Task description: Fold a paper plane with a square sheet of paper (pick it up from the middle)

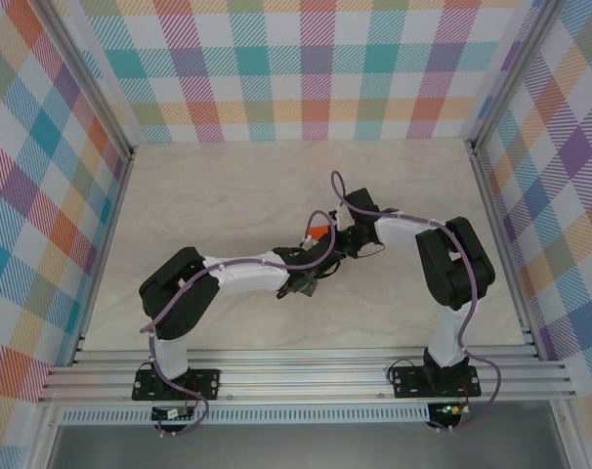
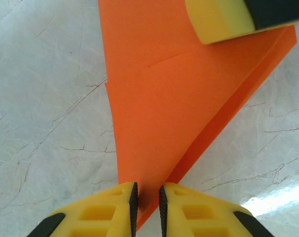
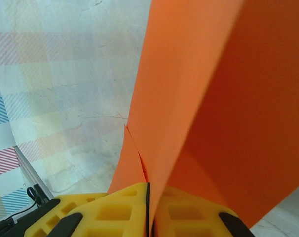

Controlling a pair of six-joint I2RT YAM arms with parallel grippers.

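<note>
Pinching orange paper [image 2: 159,108] with the right gripper above mid table [image 1: 228,195]. The paper's long axis tapers from its wide end to a narrow tip at the left gripper [image 2: 147,207], which straddles that tip. The right gripper [image 3: 148,207] is squeezed tight on the opposite part, its fingertip [image 2: 218,19] visible. Both arms have bent elbows, with forearms reaching inward and meeting.

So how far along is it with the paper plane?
Partway. The orange paper is already folded into a layered, pointed shape. Right now the right gripper pinches it, and the left gripper straddles its narrow tip. No finished dart with wings yet, so more folds remain.
</note>
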